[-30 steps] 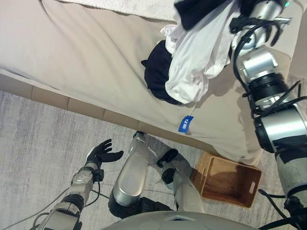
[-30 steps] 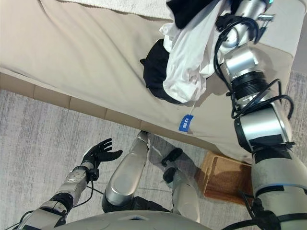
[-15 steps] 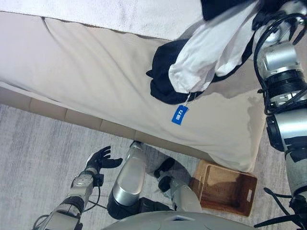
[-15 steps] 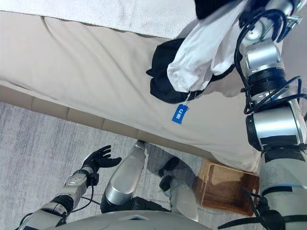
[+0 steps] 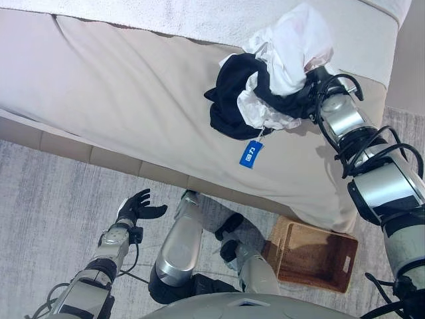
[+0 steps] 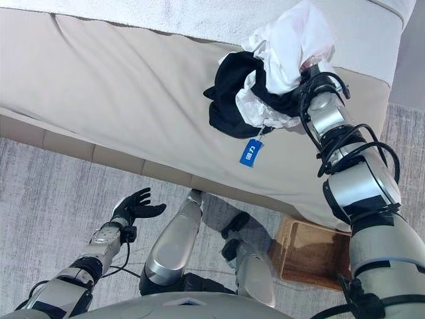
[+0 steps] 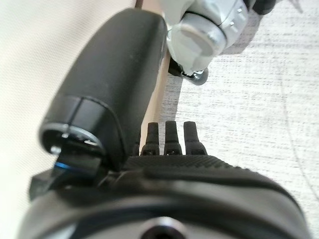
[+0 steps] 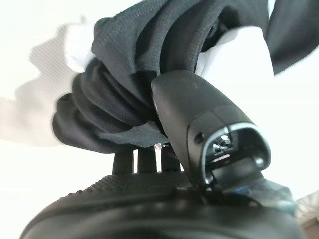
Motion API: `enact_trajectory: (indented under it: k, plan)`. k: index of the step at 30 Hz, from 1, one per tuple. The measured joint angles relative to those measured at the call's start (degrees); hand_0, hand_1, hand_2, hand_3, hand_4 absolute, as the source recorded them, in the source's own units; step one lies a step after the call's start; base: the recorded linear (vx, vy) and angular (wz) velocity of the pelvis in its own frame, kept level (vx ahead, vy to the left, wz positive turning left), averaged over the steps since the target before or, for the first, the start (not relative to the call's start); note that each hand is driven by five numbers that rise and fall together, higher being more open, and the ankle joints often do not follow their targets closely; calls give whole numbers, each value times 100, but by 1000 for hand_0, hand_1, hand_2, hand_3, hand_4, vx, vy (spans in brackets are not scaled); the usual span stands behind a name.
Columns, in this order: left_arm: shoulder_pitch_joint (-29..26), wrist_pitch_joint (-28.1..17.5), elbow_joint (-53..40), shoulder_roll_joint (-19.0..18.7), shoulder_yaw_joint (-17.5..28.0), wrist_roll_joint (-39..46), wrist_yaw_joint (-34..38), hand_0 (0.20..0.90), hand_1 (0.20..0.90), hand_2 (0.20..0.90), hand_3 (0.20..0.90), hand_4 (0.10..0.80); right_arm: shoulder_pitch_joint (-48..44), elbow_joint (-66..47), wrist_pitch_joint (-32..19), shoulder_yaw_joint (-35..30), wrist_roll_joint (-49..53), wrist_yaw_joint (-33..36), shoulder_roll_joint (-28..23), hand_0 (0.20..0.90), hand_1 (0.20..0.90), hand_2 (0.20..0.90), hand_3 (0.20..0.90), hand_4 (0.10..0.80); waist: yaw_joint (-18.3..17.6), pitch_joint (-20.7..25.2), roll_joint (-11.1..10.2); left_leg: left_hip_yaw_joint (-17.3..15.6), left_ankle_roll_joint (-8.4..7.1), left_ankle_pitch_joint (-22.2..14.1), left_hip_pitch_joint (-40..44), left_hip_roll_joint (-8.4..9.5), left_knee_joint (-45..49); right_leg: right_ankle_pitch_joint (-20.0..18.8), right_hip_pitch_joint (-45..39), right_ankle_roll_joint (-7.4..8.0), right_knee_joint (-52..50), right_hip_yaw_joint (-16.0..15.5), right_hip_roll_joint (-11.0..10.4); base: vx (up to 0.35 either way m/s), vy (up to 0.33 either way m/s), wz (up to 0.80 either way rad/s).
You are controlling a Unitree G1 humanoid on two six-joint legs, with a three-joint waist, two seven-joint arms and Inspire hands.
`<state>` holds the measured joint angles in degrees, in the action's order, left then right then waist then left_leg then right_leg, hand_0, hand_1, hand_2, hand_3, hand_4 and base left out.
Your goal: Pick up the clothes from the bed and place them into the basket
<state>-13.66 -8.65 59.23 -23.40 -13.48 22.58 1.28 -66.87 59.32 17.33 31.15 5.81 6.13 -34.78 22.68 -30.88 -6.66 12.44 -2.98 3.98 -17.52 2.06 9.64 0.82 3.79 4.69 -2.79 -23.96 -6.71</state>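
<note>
A bundle of clothes, a white garment [image 5: 292,40] over a black one [image 5: 232,100], is bunched at the near right of the bed [image 5: 119,86]. A blue tag [image 5: 250,153] hangs from it. My right hand [image 8: 149,199] is shut on the black cloth [image 8: 124,64], with the thumb [image 8: 194,119] pressed against it and the fingers buried in the folds. In the left eye view the hand sits at the bundle's right side [image 5: 311,83]. My left hand [image 5: 136,207] is open and empty, low over the floor at the lower left. The brown wicker basket [image 5: 317,232] stands on the floor at the lower right.
A white blanket [image 5: 166,16] lies along the bed's far side. The bed's wooden base [image 5: 80,153] runs across in front of me. A grey carpet [image 5: 46,199] covers the floor, and the basket stands close to the bed's corner.
My right hand has come down from the view's top edge with the clothes, which now sit bunched instead of hanging long. The camera has shifted. My left hand has stayed in place.
</note>
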Motion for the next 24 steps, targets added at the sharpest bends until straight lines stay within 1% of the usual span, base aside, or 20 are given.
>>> enact_trajectory:
  k: [1, 4, 9, 11, 14, 16, 20, 24]
  plan:
    - [1, -2, -1, -8, 1, 0, 5, 900, 900, 900, 900, 800, 0, -34, -21, -30, 36, 84, -1, 900, 900, 900, 900, 800, -18, -2, -3, 0, 0, 0, 1, -1, 0, 0, -1, 0, 0, 0, 6, 0, 0, 0]
    - [54, -13, -16, -40, 50, 0, 84, 900, 900, 900, 900, 800, 0, -525, -245, -435, 260, 594, -37, 900, 900, 900, 900, 800, -101, -8, -67, -18, -2, -2, -2, -20, -7, -19, 1, -27, 33, 18, 41, 15, 50, -4]
    - [270, -27, -193, -104, 79, 0, 114, 900, 900, 900, 900, 800, -2, -1613, -483, -706, 260, 1373, -474, 900, 900, 900, 900, 800, -195, -8, -232, -39, -1, -3, 3, -24, -17, -40, 8, -5, 34, 48, 37, 38, 66, -2]
    - [332, -30, -191, -92, 84, 1, 114, 900, 900, 900, 900, 800, -9, -1973, -618, -1053, 258, 1777, -522, 900, 900, 900, 900, 800, -224, -6, -241, -71, -1, -3, 25, -10, -18, -42, 8, -8, 15, 92, 14, 49, 59, -7]
    - [410, -38, -165, -92, 92, 0, 108, 900, 900, 900, 900, 800, -71, -2236, -937, -1247, 230, 2375, -537, 900, 900, 900, 900, 800, -240, -6, -241, -129, 1, -3, 104, -3, -51, -42, -9, -8, -30, 146, -23, 48, 35, -8]
    - [410, -40, -167, -91, 91, -1, 84, 900, 900, 900, 900, 800, -127, -2237, -1009, -1287, 241, 2643, -567, 900, 900, 900, 900, 800, -238, -6, -240, -119, 10, 3, 106, -2, -94, -42, 0, -8, -32, 130, -27, 51, 8, 3]
    - [411, -38, -165, -81, 85, -3, 61, 900, 900, 900, 900, 800, -133, -1989, -984, -1276, 609, 2546, -562, 900, 900, 900, 900, 800, -176, -7, -240, -86, -18, -19, 84, -1, -97, -40, 6, -7, -35, 97, -28, 51, -12, 5]
    - [410, -36, -166, -83, 86, -3, 63, 900, 900, 900, 900, 800, -149, -1446, -858, -1184, 873, 2054, -549, 900, 900, 900, 900, 800, -149, -7, -240, 3, -9, -12, -20, 18, -80, -38, 55, -6, -39, -2, -45, 123, -19, 12]
